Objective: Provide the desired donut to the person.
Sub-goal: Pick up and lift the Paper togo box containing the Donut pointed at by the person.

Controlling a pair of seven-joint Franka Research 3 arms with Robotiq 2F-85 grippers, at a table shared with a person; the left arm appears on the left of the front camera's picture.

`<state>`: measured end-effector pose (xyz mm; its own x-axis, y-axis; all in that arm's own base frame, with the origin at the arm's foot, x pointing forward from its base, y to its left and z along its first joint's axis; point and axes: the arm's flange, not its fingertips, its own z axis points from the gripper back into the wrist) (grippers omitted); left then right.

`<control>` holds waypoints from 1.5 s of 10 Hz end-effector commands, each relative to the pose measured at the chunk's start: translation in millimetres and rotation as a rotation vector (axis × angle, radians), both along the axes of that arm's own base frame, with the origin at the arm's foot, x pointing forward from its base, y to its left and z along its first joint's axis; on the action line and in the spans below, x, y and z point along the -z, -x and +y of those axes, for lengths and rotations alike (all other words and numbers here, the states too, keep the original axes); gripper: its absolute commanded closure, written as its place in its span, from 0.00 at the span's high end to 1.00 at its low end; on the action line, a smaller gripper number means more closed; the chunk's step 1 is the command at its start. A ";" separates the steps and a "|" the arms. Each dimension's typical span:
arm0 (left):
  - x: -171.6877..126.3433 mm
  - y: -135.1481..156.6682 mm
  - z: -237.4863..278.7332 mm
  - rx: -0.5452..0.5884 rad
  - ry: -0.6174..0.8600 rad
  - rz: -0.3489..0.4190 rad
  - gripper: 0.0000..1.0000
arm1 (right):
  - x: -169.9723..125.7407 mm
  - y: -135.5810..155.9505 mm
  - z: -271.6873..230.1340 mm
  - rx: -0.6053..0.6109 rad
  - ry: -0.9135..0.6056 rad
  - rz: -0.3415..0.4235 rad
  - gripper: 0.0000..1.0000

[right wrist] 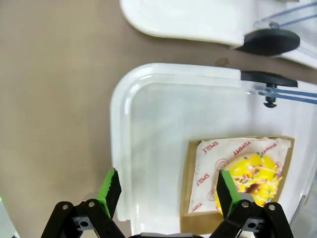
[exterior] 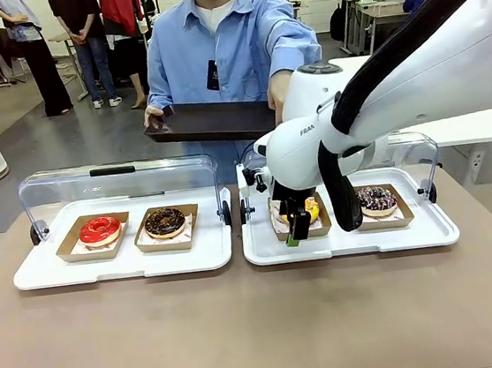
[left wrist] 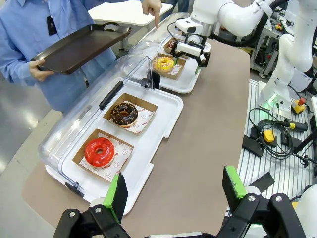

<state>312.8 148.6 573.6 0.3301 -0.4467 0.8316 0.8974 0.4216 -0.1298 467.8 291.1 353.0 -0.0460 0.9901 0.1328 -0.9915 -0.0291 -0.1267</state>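
yellow-iced donut (exterior: 310, 209) with sprinkles sits in its cardboard holder (right wrist: 187, 188) on the right-hand white tray (exterior: 351, 247), so no pick-up has been made and nothing has reached the person (exterior: 221, 45). the person stands at the far side holding a dark serving tray (exterior: 212, 121) and, in the left wrist view, points a hand (left wrist: 152, 7) down towards that donut. the right gripper (exterior: 294, 230) hangs just above it with its fingers spread wide and nothing between them. in the right wrist view the donut lies by one green pad (right wrist: 224, 187) rather than centred in the gap, so i judge a sideways shift is needed before closing. what is left: grasp, lift, and carry across to the serving tray. the left gripper (left wrist: 176, 186) is well apart over the near table edge, also wide open and empty. for clearance, the holder's low walls and the white tray's raised rim hem the donut in. the clear lid (exterior: 406, 143) stands open behind it, and the chocolate sprinkled donut (exterior: 377, 198) sits beside it in its own holder. the lift likely has to go up over the lid's edge. the bare brown table (exterior: 244, 326) on the near side gives free room. the red donut (exterior: 100, 229) and chocolate donut (exterior: 164, 221) on the other tray are out of the way.
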 end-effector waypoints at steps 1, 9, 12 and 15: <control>-1.9 0.1 -0.1 -0.004 0.013 0.003 1.00 | 6.6 -18.4 10.8 0.049 0.033 -0.028 1.00; -1.9 0.1 -0.1 -0.004 0.013 0.003 1.00 | 24.7 -32.3 15.1 0.092 0.037 0.044 1.00; -1.9 0.1 -0.1 -0.004 0.013 0.003 1.00 | 26.7 -30.5 17.1 0.078 0.053 0.040 1.00; -1.9 0.1 -0.1 -0.004 0.013 0.003 1.00 | 29.0 -29.1 20.0 0.050 0.031 0.044 0.97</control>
<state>312.7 148.7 573.6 0.3304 -0.4464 0.8316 0.8973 0.4219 -0.1300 491.9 308.4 324.7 0.0178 0.9934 0.1136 -0.9967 0.0266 -0.0767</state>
